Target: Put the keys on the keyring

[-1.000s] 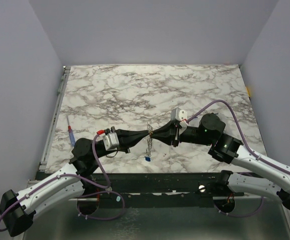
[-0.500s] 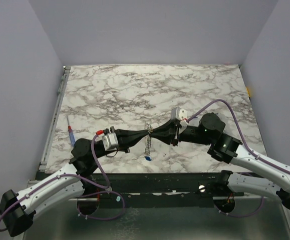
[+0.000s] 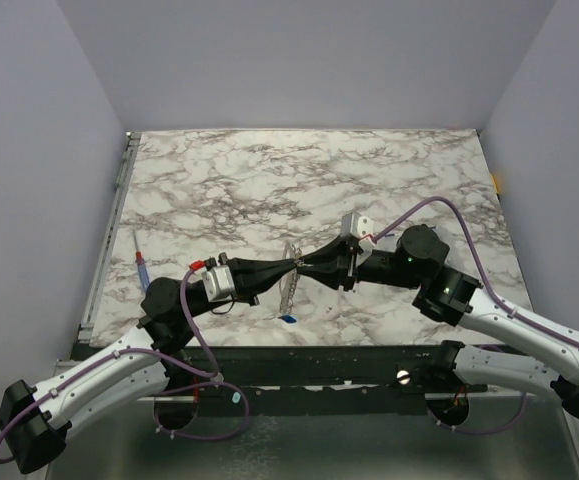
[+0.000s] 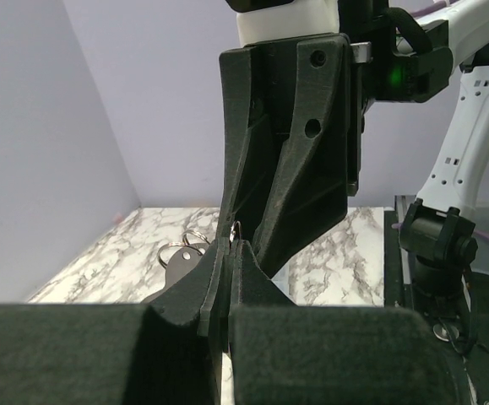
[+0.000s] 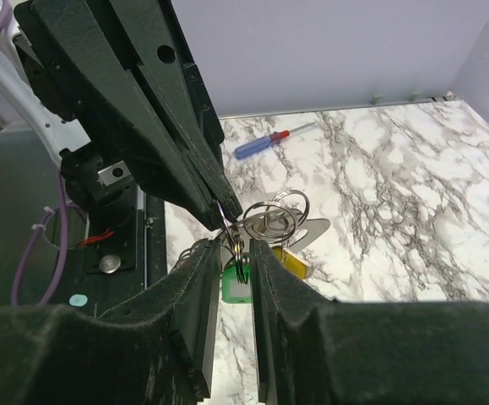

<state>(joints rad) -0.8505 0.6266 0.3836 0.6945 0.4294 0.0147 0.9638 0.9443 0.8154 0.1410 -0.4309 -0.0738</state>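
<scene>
My left gripper [image 3: 293, 266] is shut on a thin silvery ring of the keyring [image 4: 236, 229] and holds it above the table's front middle. The bundle hangs below the tips: several silvery rings [image 5: 279, 215], a flat oval metal tag [image 5: 312, 229], a green key [image 5: 236, 287] and a yellow key [image 5: 293, 263]. A blue key [image 3: 289, 318] hangs lowest in the top view. My right gripper [image 5: 236, 253] meets the left tip to tip [image 3: 307, 264]. Its jaws stand slightly apart around one ring, with a gap on each side.
A thin red-and-blue screwdriver [image 3: 142, 268] lies at the table's left edge, and shows behind the bundle in the right wrist view [image 5: 269, 142]. The marble table [image 3: 299, 180] ends at a black front rail just below the grippers. Grey walls stand on three sides.
The hanging bundle has swung a little to the left and now hangs tilted. Both grippers stay tip to tip, the right one slightly raised.
</scene>
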